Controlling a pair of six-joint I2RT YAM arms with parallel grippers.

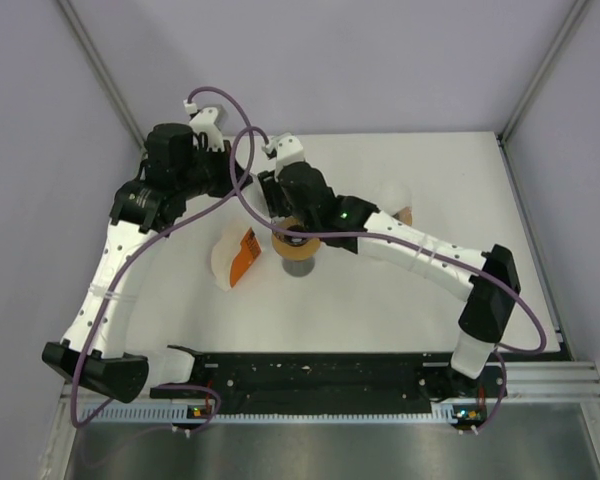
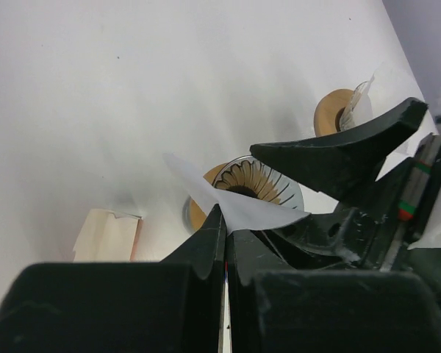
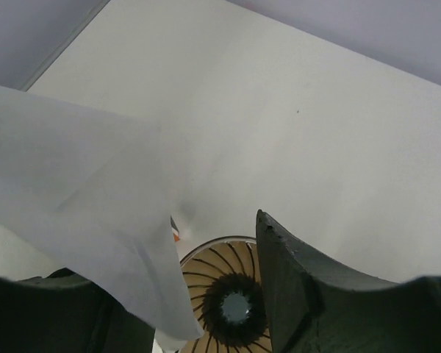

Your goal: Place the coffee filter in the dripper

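Observation:
The white paper coffee filter hangs just above the dripper, a clear cone with dark ribs on a tan ring. My left gripper is shut on the filter's edge. In the right wrist view the filter drapes over my right gripper's left finger, with the dripper straight below. My right gripper is open, its right finger bare. In the top view both grippers, left and right, meet just behind the dripper.
A white and orange pack of filters lies left of the dripper, also in the left wrist view. A second tan ring with clear plastic sits further right. Grey walls enclose the white table.

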